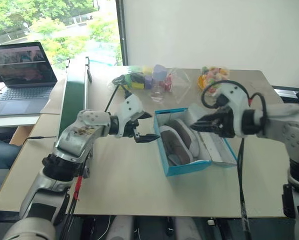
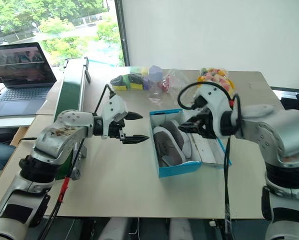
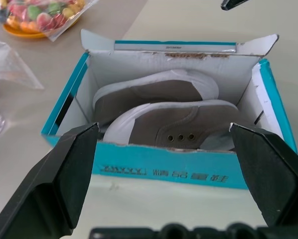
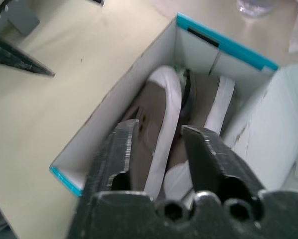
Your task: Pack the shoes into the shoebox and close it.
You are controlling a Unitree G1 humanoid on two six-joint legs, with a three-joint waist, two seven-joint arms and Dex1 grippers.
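Observation:
The blue shoebox (image 1: 187,169) lies open on the table right of centre, its white-lined lid (image 1: 217,146) folded out to the right. Both grey shoes (image 3: 174,122) lie inside side by side, whitish soles showing. My left gripper (image 1: 153,126) hovers just left of the box, pointing at its side wall, jaws wide open and empty; its fingers (image 3: 64,174) frame the box in the left wrist view. My right gripper (image 1: 193,126) hangs above the box's right side by the lid. Its fingers (image 4: 124,144) stand a narrow gap apart with nothing between them, the shoes below.
A long green conveyor (image 1: 74,95) runs along the table's left side, with a laptop (image 1: 22,75) on a desk beyond it. At the back of the table lie a bag of coloured sweets (image 1: 213,76), clear plastic items (image 1: 162,82) and yellow-black objects (image 1: 129,80).

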